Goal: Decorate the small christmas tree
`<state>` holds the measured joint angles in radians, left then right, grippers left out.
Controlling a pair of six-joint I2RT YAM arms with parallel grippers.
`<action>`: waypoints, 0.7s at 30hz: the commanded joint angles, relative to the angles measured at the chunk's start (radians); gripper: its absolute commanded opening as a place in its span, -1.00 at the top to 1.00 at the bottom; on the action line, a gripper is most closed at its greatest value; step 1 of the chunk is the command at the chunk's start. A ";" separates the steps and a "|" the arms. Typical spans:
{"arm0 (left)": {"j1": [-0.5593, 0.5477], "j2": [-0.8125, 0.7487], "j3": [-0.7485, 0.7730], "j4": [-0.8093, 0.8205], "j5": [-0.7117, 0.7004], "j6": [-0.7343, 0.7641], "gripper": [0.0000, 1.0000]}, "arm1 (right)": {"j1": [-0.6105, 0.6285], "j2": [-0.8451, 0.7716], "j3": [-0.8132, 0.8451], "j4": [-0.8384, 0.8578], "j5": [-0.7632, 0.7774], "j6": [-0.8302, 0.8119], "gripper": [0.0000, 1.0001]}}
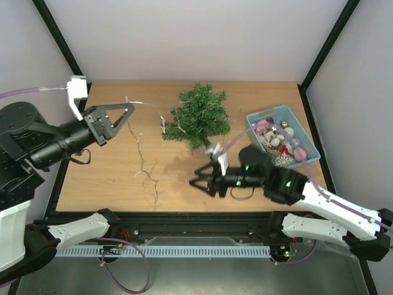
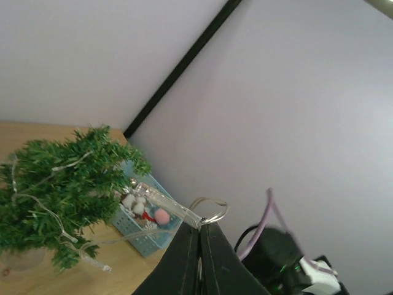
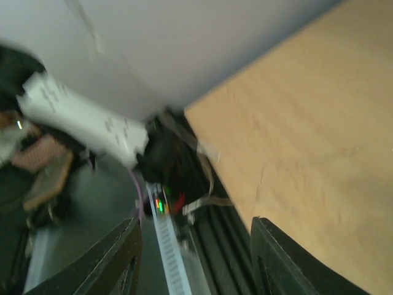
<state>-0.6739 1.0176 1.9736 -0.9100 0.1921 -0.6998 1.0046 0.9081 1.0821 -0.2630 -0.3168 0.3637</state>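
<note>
Standing near the far edge of the light wooden table (image 1: 104,172), slightly right of its middle, the small dark-green artificial christmas tree (image 1: 199,115) is carrying a thin clear string of lights (image 1: 147,103) across its branches. The string is running left to the left gripper (image 1: 130,109), which is hovering over the table's far left part. The overhead view is showing only that the gripper's tips are meeting. The left wrist view is showing the two black fingers (image 2: 184,258) pressed together on the string. More pale wire is lying on the table toward the near edge. The light-blue plastic basket (image 1: 270,110) of ornaments is sitting by the right edge, just beside the tree. The right gripper (image 1: 199,182) is hanging near the near edge. Its blurred wrist view is showing the jaws spread, with nothing between them.
</note>
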 commanded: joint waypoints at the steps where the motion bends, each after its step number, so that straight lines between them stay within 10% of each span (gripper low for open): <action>1: -0.004 -0.026 -0.087 0.178 0.144 -0.066 0.95 | 0.202 -0.095 -0.301 0.240 0.238 0.070 -0.01; 9: -0.004 -0.058 -0.279 0.397 0.229 -0.163 0.95 | 0.411 -0.080 -0.562 0.618 0.499 0.091 -0.11; 21: -0.004 -0.050 -0.334 0.467 0.234 -0.187 0.95 | 0.445 0.186 -0.468 0.779 0.605 -0.012 -0.23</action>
<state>-0.6739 0.9691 1.6428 -0.5098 0.4026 -0.8722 1.4406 1.0214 0.5732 0.3992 0.2276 0.3882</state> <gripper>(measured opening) 0.027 0.611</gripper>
